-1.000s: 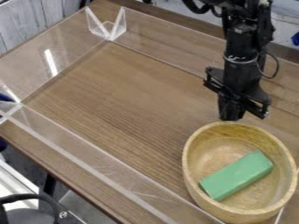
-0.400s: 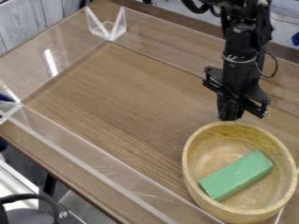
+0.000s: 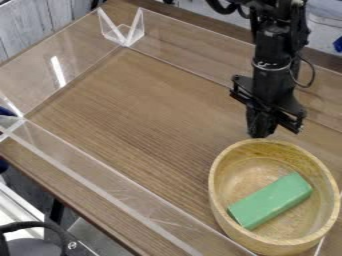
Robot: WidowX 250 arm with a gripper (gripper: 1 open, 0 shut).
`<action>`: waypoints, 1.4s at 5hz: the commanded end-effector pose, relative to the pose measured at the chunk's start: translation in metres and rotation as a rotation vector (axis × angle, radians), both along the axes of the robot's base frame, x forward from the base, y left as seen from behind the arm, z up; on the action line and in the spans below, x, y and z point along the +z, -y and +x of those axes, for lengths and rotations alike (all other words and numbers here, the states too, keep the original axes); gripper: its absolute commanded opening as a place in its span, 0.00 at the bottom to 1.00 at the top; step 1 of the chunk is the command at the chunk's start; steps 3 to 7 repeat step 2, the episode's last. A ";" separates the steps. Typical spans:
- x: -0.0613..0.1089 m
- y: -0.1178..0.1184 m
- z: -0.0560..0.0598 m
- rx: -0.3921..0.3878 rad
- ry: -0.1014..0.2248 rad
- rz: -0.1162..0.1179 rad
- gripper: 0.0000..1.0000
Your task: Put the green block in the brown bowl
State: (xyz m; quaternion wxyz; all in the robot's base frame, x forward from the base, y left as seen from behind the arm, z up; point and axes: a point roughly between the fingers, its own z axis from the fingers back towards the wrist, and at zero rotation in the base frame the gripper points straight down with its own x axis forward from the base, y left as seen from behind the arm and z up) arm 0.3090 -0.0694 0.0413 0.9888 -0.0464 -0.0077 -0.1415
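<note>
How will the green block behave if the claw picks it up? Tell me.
The green block should stay stiff, as its straight edges and flat faces show no sag. It probably won't roll, since it lies on a broad flat side in the brown bowl. Its plain, even surface looks smooth, so it might slip a little if pinched off-center.
</note>
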 end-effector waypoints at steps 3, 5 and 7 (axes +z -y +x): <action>0.024 -0.002 0.008 0.003 0.082 -0.014 0.00; 0.024 -0.002 0.008 0.003 0.082 -0.014 0.00; 0.024 -0.002 0.008 0.003 0.082 -0.014 0.00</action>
